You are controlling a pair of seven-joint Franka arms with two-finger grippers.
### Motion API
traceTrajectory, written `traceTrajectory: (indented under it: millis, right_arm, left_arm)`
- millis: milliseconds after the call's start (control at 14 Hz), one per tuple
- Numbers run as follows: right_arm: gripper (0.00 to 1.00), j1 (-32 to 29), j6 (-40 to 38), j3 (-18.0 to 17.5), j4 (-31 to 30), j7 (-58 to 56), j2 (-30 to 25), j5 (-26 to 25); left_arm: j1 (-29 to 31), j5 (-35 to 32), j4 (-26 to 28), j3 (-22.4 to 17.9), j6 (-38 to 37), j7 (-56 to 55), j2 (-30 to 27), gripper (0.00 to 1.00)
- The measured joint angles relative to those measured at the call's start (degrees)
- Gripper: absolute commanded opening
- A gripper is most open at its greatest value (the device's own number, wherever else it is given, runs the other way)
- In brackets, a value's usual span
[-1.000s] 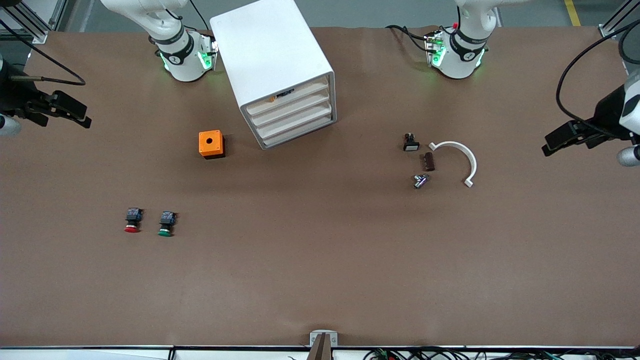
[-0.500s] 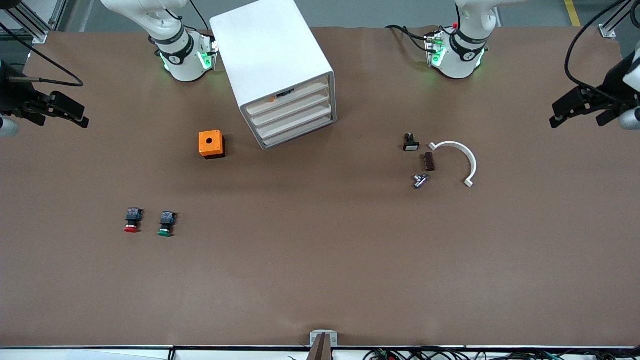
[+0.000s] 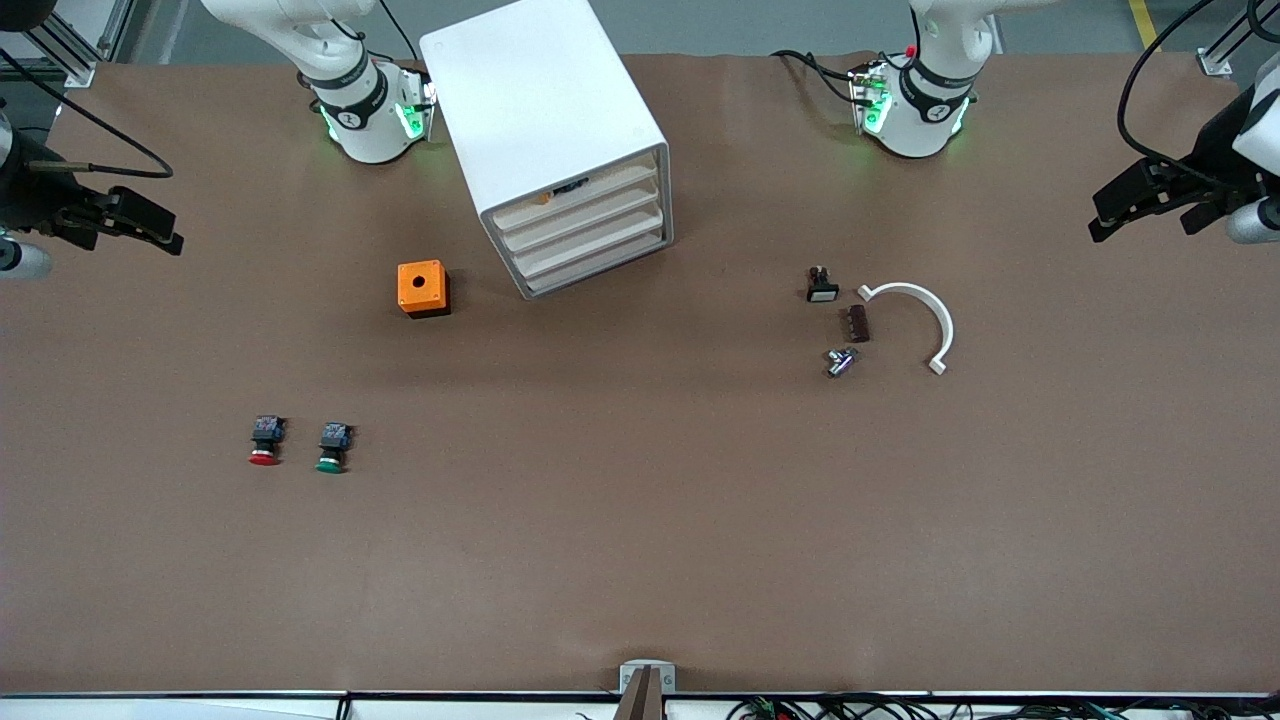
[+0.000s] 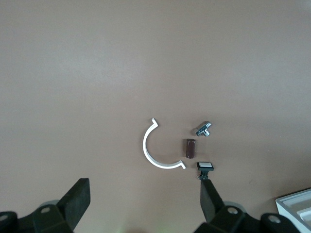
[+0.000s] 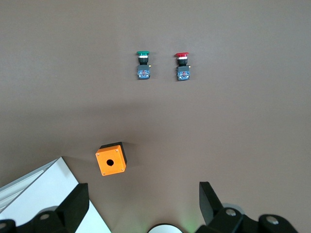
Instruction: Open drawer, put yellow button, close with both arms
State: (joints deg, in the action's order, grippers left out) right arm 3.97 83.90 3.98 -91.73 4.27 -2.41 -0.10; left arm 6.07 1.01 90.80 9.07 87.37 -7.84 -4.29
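Note:
The white cabinet (image 3: pixel 545 120) stands near the robots' bases, and its top drawer (image 3: pixel 575 197) sits pushed in, level with the three below. A small yellow-orange spot, the yellow button (image 3: pixel 543 198), shows in the slot above the drawer's front; the rest of it is hidden. My left gripper (image 3: pixel 1145 222) hangs open and empty over the table's edge at the left arm's end; it also shows in the left wrist view (image 4: pixel 144 194). My right gripper (image 3: pixel 130 243) hangs open and empty over the right arm's end, and it shows in the right wrist view (image 5: pixel 143 199) too.
An orange box (image 3: pixel 422 288) with a hole sits beside the cabinet. A red button (image 3: pixel 264 440) and a green button (image 3: pixel 332 447) lie nearer the front camera. A white curved clip (image 3: pixel 925 315), brown block (image 3: pixel 858 323), metal part (image 3: pixel 840 361) and small black switch (image 3: pixel 821 285) lie toward the left arm's end.
My left gripper has drawn back and up toward the left arm's end of the table. My right gripper has barely shifted. Nothing on the table moved.

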Motion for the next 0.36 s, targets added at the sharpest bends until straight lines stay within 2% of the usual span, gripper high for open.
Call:
traceTrajectory:
  millis: [357]
  right_arm:
    - [1.00,0.00,-0.01,0.00,0.00,0.00,0.00,0.00]
  left_arm:
    - [0.01,-0.19,-0.22,-0.19,-1.05,-0.02,0.31,1.00]
